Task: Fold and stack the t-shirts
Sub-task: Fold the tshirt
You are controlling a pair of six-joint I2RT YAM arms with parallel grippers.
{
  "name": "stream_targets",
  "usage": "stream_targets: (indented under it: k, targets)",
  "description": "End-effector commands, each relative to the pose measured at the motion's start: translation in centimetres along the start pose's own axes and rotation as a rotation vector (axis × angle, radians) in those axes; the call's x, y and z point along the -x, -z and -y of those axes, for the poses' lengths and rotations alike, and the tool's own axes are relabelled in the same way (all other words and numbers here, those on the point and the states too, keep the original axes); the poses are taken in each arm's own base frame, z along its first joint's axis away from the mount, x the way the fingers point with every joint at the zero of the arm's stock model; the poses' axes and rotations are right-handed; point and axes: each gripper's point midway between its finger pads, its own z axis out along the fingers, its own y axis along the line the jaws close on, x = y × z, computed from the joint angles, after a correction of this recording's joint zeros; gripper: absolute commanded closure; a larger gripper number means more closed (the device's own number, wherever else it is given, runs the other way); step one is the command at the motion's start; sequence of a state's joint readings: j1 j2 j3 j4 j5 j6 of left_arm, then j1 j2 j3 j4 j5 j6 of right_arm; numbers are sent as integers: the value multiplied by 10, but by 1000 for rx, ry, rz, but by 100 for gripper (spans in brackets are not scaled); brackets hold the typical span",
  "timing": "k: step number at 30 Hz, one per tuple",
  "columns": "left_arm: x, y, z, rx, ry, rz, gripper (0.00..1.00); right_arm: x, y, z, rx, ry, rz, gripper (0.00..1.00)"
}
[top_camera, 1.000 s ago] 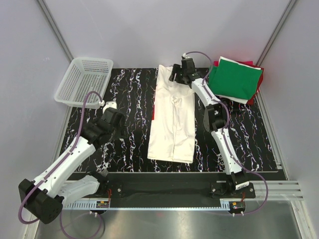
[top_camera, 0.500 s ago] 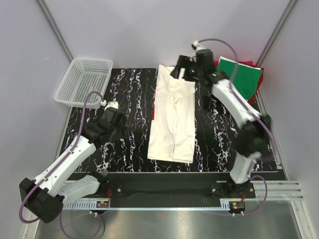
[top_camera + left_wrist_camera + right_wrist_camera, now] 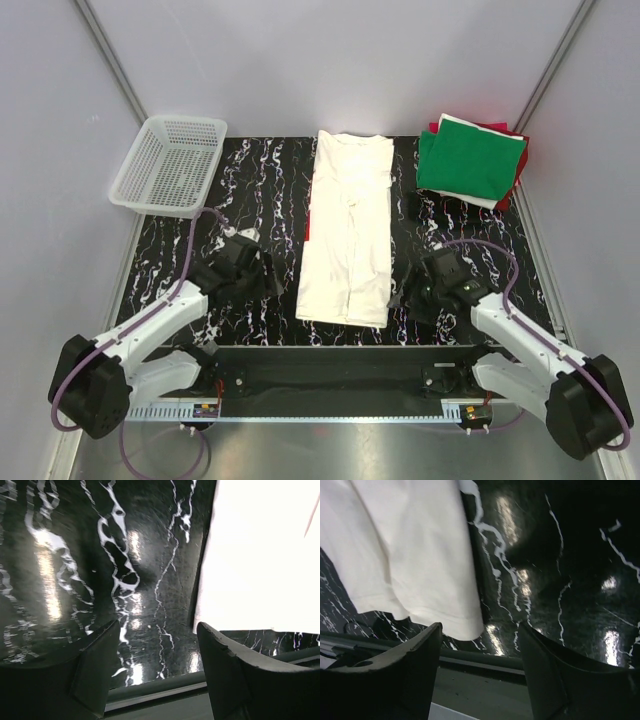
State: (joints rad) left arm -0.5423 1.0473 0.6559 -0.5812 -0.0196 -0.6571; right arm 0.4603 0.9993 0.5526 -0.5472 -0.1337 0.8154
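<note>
A cream-white t-shirt (image 3: pixel 348 235) lies folded into a long narrow strip down the middle of the table. My left gripper (image 3: pixel 266 284) hovers low just left of the shirt's near corner, open and empty. In the left wrist view its jaws (image 3: pixel 157 660) frame bare table, with the shirt's edge (image 3: pixel 260 555) up to the right. My right gripper (image 3: pixel 416 297) sits just right of the shirt's other near corner, also open and empty. In the right wrist view the shirt's hem corner (image 3: pixel 445 605) hangs just beyond the gripper (image 3: pixel 480 650). Folded green, red and white t-shirts (image 3: pixel 472 158) are stacked at the back right.
A white mesh basket (image 3: pixel 168 165) stands at the back left corner. The black marbled tabletop (image 3: pixel 250 190) ends at a metal rail (image 3: pixel 330 352) along the near edge, close under both grippers. Grey walls enclose the sides and back.
The right arm pulled back from the shirt's far end and moved to its near right corner. The left gripper slid right, toward the near left corner. The shirt's far end now lies uncovered.
</note>
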Motion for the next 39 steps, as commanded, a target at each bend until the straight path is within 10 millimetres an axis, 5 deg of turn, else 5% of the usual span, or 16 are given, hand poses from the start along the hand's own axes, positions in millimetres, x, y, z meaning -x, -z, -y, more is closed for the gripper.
stream_targets:
  k: [1,17,25,34,38,39]
  targets:
    - [4,-10,33,-161,47,28,32,-6,9,-15,100,-81,11,32]
    - [-30,-29,35,-220,118,-16,35,-39,-42,11,69,-132,-110,57]
    - [-53,-39,46,-253,116,-49,37,-45,-46,18,72,-134,-117,100]
    - [-71,-56,49,-223,105,-81,43,-44,-41,23,52,-119,-99,100]
    - [-76,-64,46,-201,108,-91,55,-44,-41,23,50,-116,-97,100]
    - [-78,-66,45,-194,108,-98,65,-43,-41,23,50,-116,-97,100]
